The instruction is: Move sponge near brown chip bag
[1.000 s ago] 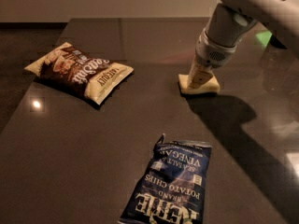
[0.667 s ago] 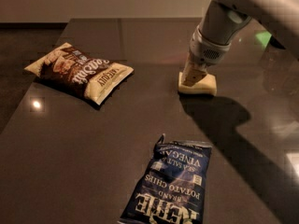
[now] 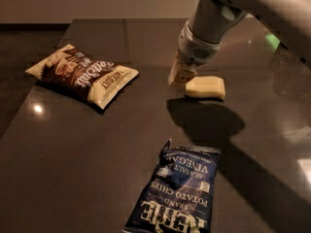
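Cream sponge [image 3: 205,88] lying flat just beside hand [image 3: 181,77], brown chip bag [image 3: 82,75] well apart

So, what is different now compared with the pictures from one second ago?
The gripper moved left, toward the brown chip bag. Before, it stood over the sponge; now it is just beside the sponge's left edge, and the sponge lies uncovered on the table. The sponge, the brown chip bag and the blue chip bag stayed where they were.
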You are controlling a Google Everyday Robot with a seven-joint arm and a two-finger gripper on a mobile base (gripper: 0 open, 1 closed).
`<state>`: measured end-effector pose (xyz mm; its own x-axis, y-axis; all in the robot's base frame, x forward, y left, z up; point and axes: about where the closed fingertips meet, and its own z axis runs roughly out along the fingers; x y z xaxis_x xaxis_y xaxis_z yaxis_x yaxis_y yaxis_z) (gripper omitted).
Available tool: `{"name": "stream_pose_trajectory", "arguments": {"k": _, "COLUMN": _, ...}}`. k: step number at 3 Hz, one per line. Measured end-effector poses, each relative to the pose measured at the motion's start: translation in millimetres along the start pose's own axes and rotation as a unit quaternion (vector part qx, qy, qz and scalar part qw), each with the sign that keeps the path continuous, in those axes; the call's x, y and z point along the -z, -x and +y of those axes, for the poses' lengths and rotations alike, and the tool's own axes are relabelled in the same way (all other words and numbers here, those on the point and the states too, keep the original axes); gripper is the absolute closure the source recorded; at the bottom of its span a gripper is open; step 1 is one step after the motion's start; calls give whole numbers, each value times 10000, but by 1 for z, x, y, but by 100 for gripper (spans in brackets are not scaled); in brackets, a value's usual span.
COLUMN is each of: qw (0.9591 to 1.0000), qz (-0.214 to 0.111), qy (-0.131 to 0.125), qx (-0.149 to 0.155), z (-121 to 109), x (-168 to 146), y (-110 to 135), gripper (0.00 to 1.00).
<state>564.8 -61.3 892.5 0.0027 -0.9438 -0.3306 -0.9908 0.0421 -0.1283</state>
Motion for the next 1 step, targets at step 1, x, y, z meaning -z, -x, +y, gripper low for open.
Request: {"name": "stream_pose_trajectory", "arguments": {"k": 1, "qw": 10000, "qz": -37, "qy": -14, "qx": 45, "z": 1, "x": -1, "y": 6, "gripper": 62}}
